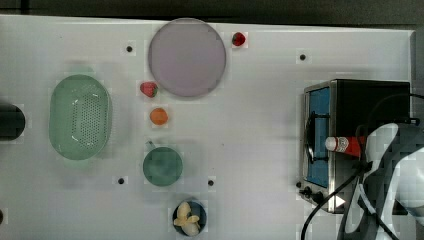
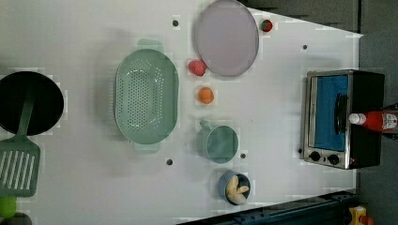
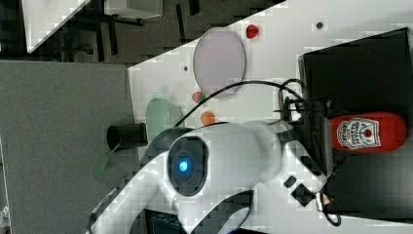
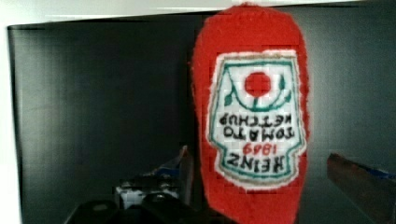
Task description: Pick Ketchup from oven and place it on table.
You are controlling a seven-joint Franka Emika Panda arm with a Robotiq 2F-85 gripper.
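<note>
The Ketchup (image 1: 346, 145) is a red bottle with a white cap lying on its side on the black top of the oven (image 1: 372, 100), cap pointing over the glass door. It shows too in the left view (image 2: 375, 120), the right view (image 3: 367, 132) and the wrist view (image 4: 254, 116). My gripper (image 4: 273, 179) stands open astride the bottle's cap end. One finger (image 4: 186, 168) is close beside the bottle, the other finger (image 4: 359, 179) a gap away. The white arm (image 1: 395, 170) covers the bottle's base in the top view. The table (image 1: 250, 125) spreads to the top view's left.
On the table are a lilac plate (image 1: 187, 57), two strawberries (image 1: 148, 89) (image 1: 238, 39), an orange fruit (image 1: 159, 116), a green colander (image 1: 80, 116), a green cup (image 1: 162, 166) and a blue bowl of banana (image 1: 189, 218). A black pan (image 2: 29, 103) and spatula (image 2: 18, 166) lie at the left view's left. Cables (image 1: 325, 200) hang by the oven.
</note>
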